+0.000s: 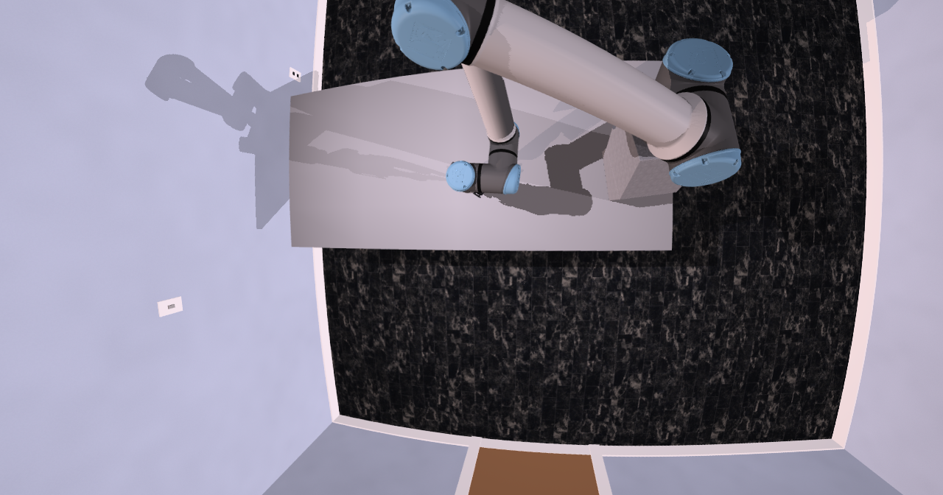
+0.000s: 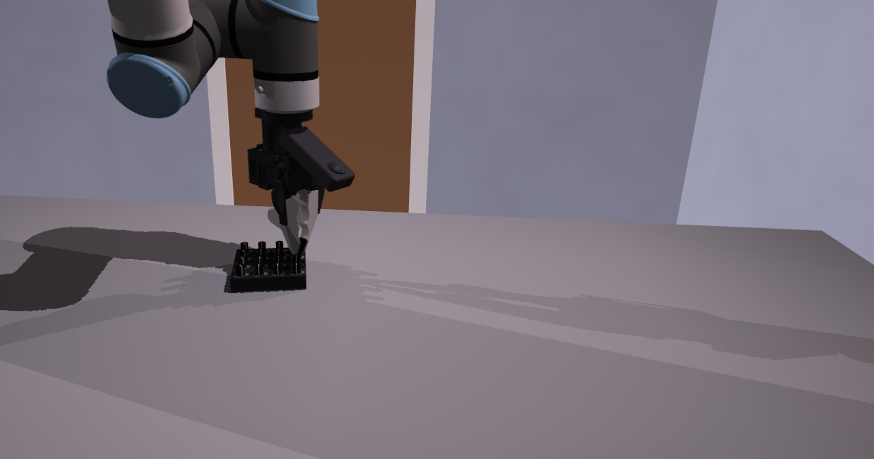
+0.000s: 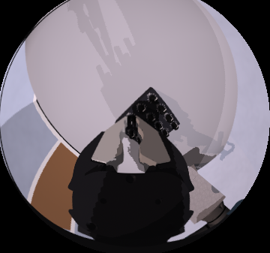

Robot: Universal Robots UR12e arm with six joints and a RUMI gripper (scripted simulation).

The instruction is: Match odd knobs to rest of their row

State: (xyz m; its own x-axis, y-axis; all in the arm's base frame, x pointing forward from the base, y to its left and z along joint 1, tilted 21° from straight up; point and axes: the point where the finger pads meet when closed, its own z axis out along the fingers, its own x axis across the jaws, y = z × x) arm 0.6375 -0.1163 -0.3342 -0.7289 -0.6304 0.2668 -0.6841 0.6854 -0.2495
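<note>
The worktop (image 1: 395,222) (image 2: 427,382) (image 3: 169,39) is crossed by the shadow of the big arm (image 1: 586,70) (image 2: 285,46). On it the black knob box (image 2: 268,283) (image 3: 151,91) is set flat, right under the jaws. The jaws are clenched, it seems, on the far corner knob (image 3: 130,122). The turn should be made slowly, with the wrist kept straight up, and stopped at the row's mark. Nearby knobs must not be bumped. The marks cannot be read.
</note>
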